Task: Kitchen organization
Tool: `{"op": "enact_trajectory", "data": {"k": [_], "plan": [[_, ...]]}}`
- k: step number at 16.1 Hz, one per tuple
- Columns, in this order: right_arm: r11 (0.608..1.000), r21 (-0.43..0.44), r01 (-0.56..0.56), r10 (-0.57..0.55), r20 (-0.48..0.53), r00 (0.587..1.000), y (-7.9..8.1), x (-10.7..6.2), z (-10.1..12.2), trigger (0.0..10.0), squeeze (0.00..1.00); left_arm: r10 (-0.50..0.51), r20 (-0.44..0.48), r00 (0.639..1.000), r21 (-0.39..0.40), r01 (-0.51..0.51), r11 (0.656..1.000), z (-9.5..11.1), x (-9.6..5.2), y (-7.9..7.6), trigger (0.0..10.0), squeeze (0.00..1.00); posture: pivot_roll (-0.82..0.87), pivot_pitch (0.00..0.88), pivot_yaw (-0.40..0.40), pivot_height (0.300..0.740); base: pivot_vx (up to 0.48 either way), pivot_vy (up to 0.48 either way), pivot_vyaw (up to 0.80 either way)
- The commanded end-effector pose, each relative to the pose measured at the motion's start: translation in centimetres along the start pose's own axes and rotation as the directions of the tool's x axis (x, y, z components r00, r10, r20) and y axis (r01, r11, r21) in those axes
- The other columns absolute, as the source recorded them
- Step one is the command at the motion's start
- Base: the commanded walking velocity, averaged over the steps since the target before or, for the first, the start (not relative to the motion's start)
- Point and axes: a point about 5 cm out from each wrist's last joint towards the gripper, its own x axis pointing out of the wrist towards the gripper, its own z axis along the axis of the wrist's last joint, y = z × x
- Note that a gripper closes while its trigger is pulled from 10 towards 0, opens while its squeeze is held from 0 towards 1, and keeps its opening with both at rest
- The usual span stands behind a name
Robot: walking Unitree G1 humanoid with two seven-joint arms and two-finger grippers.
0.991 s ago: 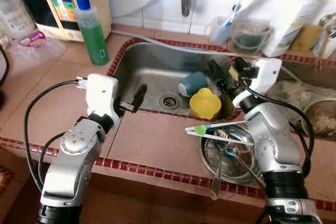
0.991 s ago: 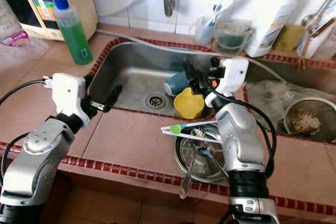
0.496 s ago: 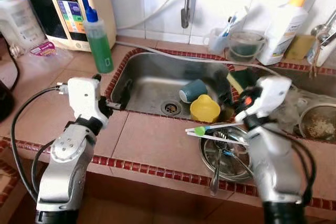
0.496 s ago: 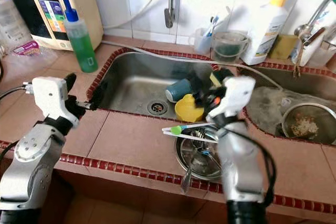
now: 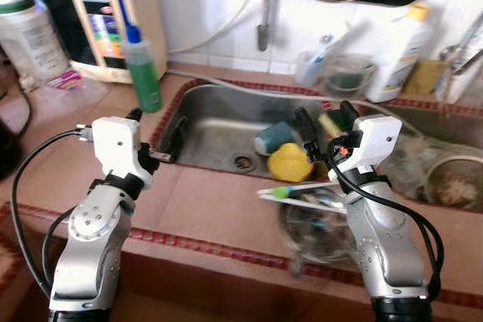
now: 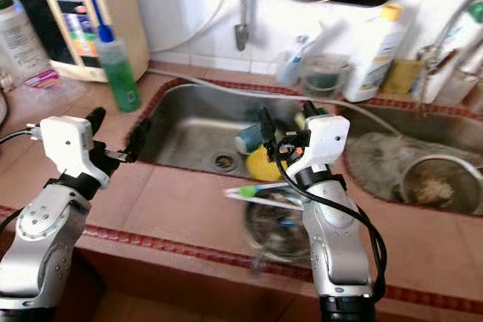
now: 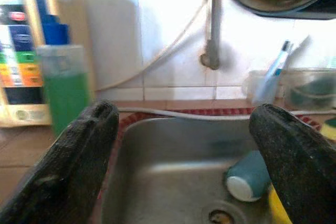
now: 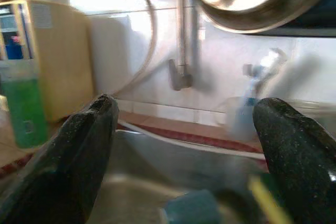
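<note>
In the steel sink [image 5: 215, 111], a teal cup [image 5: 273, 138] lies on its side next to a yellow cup [image 5: 289, 162]. On the counter in front sits a steel bowl [image 5: 317, 220] holding utensils, with green-tipped chopsticks [image 5: 290, 190] across its rim. My right gripper [image 5: 324, 118] hovers open above the sink's right end, just past the yellow cup, with nothing between its fingers. My left gripper [image 5: 157, 127] is open and empty at the sink's left rim. The left wrist view looks between its wide-apart fingers [image 7: 79, 156] at the teal cup [image 7: 247, 177].
A green soap bottle [image 5: 143, 69] and a beige microwave oven [image 5: 94, 20] stand at the back left. A white bottle [image 5: 404, 43], a clear cup [image 5: 347, 73] and a tap [image 5: 264, 20] line the tiled wall. A strainer [image 5: 453, 182] rests in the right basin.
The camera has tilted up and the picture is blurred. My right gripper has risen a little higher above the sink. My left gripper rose a little at the sink rim.
</note>
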Motion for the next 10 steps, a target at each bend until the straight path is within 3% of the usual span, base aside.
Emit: {"op": "enact_trajectory", "data": {"k": [1,7,10], "plan": [[1.000,-0.026,0.000,0.001,0.025,1.000,-0.30,-0.02,0.70,10.0,0.00,-0.013,0.008,1.000,-0.005,0.013,1.000,-0.04,0.01,-0.49,10.0,0.00,-0.07,0.015,0.012,0.740,0.000,-0.480,0.00],[0.997,-0.053,-0.058,0.059,0.022,0.998,0.09,0.40,0.63,10.0,0.00,-0.020,0.008,1.000,-0.013,0.020,1.000,-0.16,-0.09,-0.76,10.0,0.00,-0.06,0.001,0.004,0.740,0.000,-0.473,0.00],[0.996,-0.059,-0.072,0.073,0.026,0.997,-0.18,0.31,0.80,10.0,0.00,-0.033,-0.033,0.999,-0.057,0.031,0.998,-0.68,-0.33,-0.98,10.0,0.00,-0.06,0.003,0.003,0.740,0.000,-0.086,0.00]]}}
